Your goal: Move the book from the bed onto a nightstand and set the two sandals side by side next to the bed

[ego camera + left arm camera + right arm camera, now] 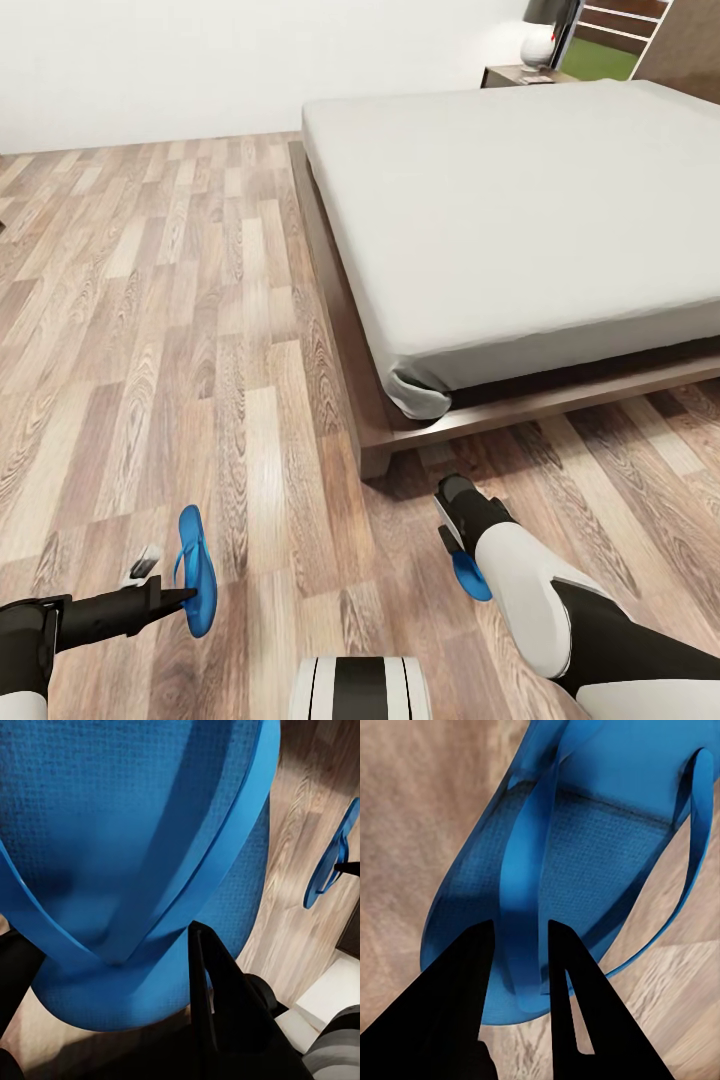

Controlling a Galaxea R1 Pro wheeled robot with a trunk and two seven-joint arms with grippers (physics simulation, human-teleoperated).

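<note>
Wood-plank floor (180, 300), bed (520, 220), both jaws gripping sandals (197, 570), strap (529, 907) visible at right wrist

Sandals (197, 570) bright blue, textured; mattress (520, 220) pale grey; floor (150, 330) brown-grey planks; lamp (537, 45) possibly white.

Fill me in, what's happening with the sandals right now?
Each arm holds one blue sandal above the wood floor, near the foot corner of the bed. The left gripper is shut on the left sandal, and the right gripper pinches the right sandal by its strap. Neither sandal is set down yet. A nightstand stands by the far end of the bed.
</note>
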